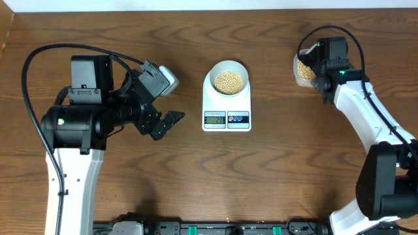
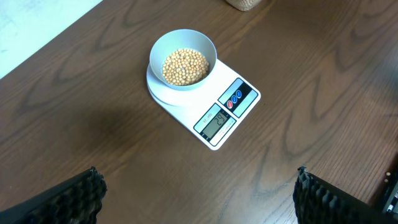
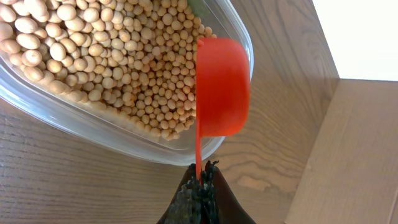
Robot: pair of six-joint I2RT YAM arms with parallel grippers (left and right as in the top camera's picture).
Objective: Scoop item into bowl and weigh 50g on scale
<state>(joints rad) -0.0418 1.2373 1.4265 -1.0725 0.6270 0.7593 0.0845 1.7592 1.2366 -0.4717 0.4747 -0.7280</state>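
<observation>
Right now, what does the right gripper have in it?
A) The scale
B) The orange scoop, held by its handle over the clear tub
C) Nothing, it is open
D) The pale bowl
B: in the right wrist view the right gripper is shut on the handle of the orange scoop, whose cup sits over the beans at the edge of the clear tub.

I see a dark brown wood-grain table [image 1: 196, 176] under everything. Directly on it, a little far of centre, sits the flat white scale [image 1: 226, 108], its display facing the near edge. At far right a clear plastic tub [image 1: 300, 70] rests on the wood, well apart from the scale.
</observation>
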